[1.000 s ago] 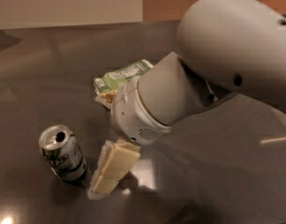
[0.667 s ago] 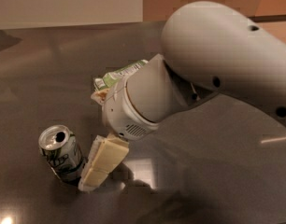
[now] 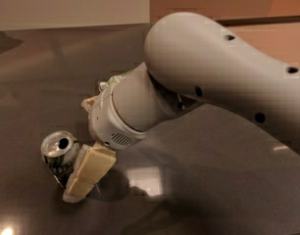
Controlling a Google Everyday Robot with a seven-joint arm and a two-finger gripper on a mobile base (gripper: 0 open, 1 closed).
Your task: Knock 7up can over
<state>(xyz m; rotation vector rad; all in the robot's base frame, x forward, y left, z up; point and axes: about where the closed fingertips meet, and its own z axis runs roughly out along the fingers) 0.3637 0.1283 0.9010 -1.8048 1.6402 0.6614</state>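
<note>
gripper (image 3: 86,175) apparently against 7up can (image 3: 57,155) | bag (image 3: 114,79) behind arm (image 3: 213,72) | table (image 3: 213,190) foreground open

**No readable text**

7up can (image 3: 58,154), on the near-left part of the surface (image 3: 213,180): green & dark label print, but no letters, brand or nos. can be made out. Snack bag (image 3: 115,78), twd the far edge & mostly behind the arm: green/white print, unreadable. Tool (image 3: 84,177) is just beside the can, on the side twd the right edge; nothing legible on it.

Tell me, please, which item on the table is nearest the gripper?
The silver 7up can, right against the gripper; the green-and-white snack bag lies behind the arm.
</note>
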